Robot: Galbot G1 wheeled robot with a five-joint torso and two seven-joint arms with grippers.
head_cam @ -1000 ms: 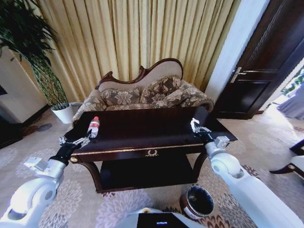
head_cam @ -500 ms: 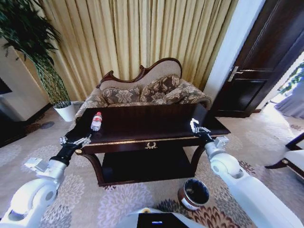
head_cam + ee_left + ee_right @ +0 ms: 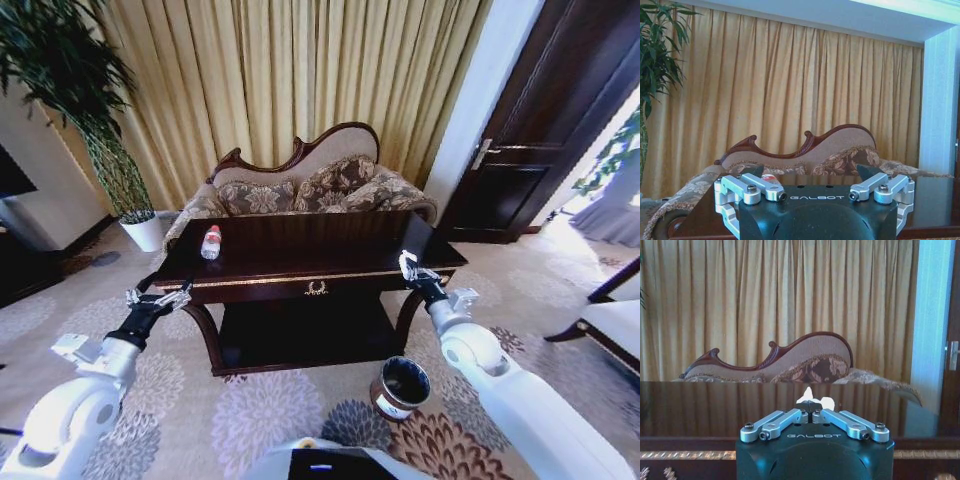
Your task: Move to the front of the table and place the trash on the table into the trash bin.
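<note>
1. Backing off, I am seeing the whole scene shift: the table (image 3: pixel 300 262) now sits farther away than a second ago, and the bin (image 3: pixel 399 387) shows fully.
2. I am holding the left gripper (image 3: pixel 158 300) wide open and empty, off the table's left corner, near the bottle (image 3: pixel 210 241).
3. I am keeping the right gripper (image 3: pixel 411 272) pinched on a paper wad (image 3: pixel 810 397).
4. I am judging that wad should go straight above the bin before release.
</note>
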